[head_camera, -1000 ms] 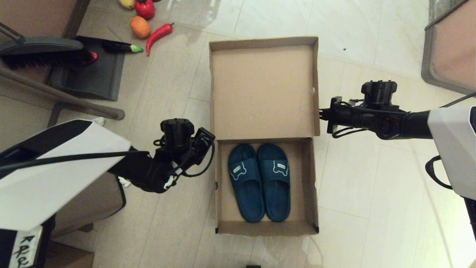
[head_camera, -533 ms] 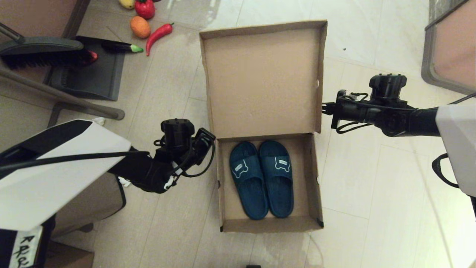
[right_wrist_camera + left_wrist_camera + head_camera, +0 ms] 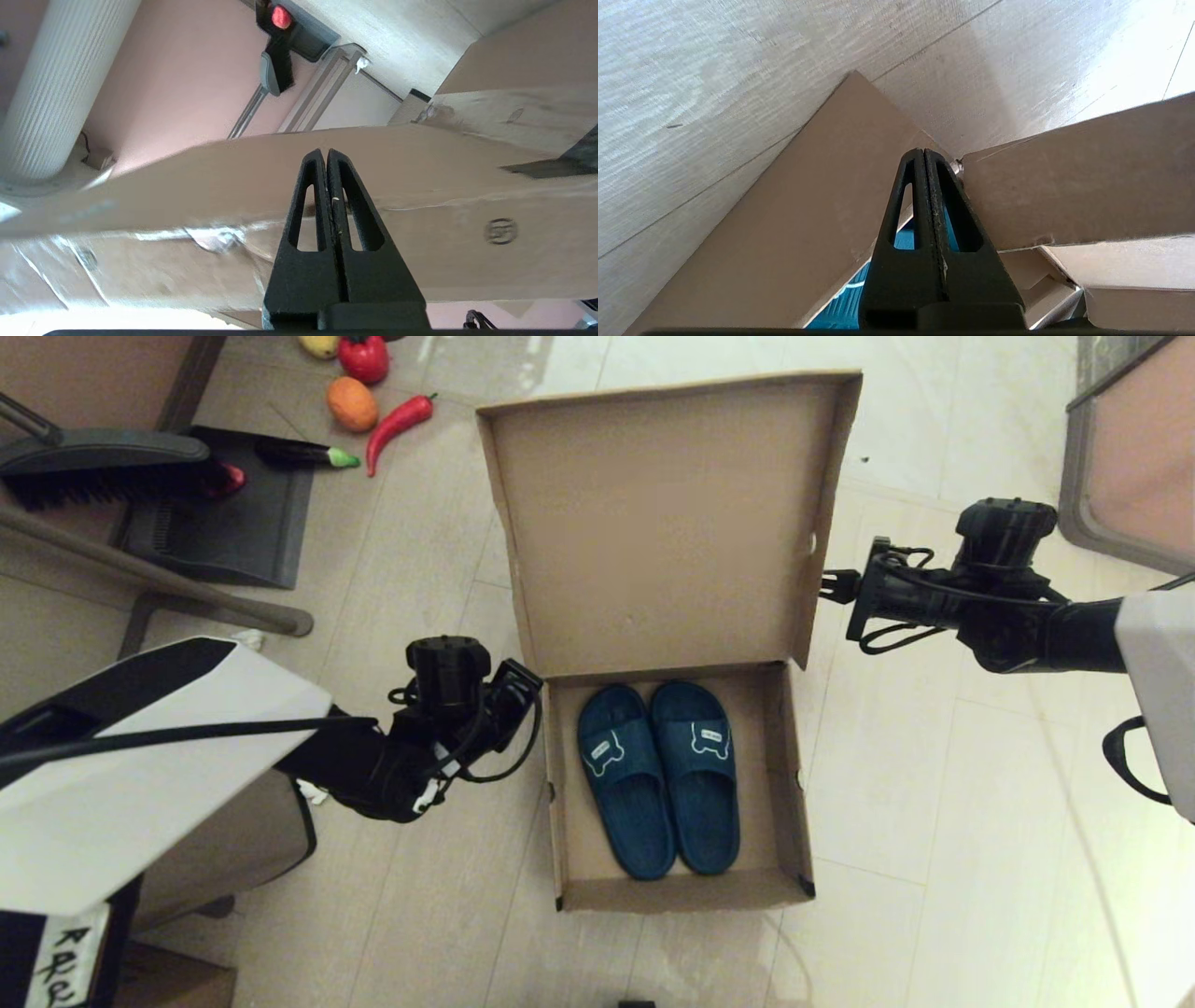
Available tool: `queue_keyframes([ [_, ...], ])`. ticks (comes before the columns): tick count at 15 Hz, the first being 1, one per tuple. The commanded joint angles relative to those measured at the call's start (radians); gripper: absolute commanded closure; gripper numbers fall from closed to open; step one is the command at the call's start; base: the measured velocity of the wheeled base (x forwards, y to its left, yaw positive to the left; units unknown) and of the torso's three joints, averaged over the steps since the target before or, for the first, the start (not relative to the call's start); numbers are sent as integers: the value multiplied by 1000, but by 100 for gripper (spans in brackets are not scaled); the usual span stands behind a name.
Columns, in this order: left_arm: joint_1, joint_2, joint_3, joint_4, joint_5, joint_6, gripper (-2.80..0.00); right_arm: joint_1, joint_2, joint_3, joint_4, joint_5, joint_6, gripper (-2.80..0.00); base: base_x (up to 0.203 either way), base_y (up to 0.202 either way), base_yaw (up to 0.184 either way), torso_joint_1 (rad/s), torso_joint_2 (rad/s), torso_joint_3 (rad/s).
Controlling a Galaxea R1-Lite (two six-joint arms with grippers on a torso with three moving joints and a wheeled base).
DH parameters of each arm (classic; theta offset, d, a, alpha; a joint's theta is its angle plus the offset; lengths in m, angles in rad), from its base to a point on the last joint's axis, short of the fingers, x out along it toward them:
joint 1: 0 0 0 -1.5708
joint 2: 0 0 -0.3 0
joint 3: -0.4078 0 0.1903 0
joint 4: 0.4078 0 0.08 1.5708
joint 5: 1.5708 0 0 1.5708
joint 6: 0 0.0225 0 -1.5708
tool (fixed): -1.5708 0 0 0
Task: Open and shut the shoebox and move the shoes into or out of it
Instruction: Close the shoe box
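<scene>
The brown shoebox [image 3: 681, 891] stands open on the floor, its hinged lid [image 3: 663, 523] tilted up behind it. Both teal slippers [image 3: 621, 775] [image 3: 700, 770] lie side by side inside, toes toward the lid. My right gripper [image 3: 826, 586] is shut, its tips against the lid's right side flap [image 3: 420, 154], with nothing between the fingers [image 3: 310, 186]. Black tape [image 3: 551, 163] marks a lid corner. My left gripper [image 3: 532, 677] is shut and hovers at the box's left rear corner [image 3: 784, 233], where a slipper [image 3: 840, 303] shows past the wall.
A dustpan [image 3: 233, 513] and brush [image 3: 112, 467] lie at the far left, with an eggplant [image 3: 303, 454], a chili [image 3: 400, 420], an orange [image 3: 352, 403] and a tomato [image 3: 364, 357] beside them. A taupe bin [image 3: 224, 849] sits under my left arm. Furniture [image 3: 1130, 457] stands far right.
The lid has swung up from a lower tilt behind the box to a steeper one. My right gripper rose with it, tips staying on the side flap. The left arm held still.
</scene>
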Motion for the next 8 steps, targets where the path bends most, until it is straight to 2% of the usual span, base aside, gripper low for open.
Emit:
queue_keyframes([
  [1, -1, 1, 1, -5, 1, -6, 0, -1, -9, 0, -4, 13, 9, 0, 0, 0, 0, 0, 0, 0],
  [8, -10, 1, 1, -5, 3, 2, 0, -23, -47, 2, -49, 146, 11, 0, 0, 0, 0, 0, 0, 0],
])
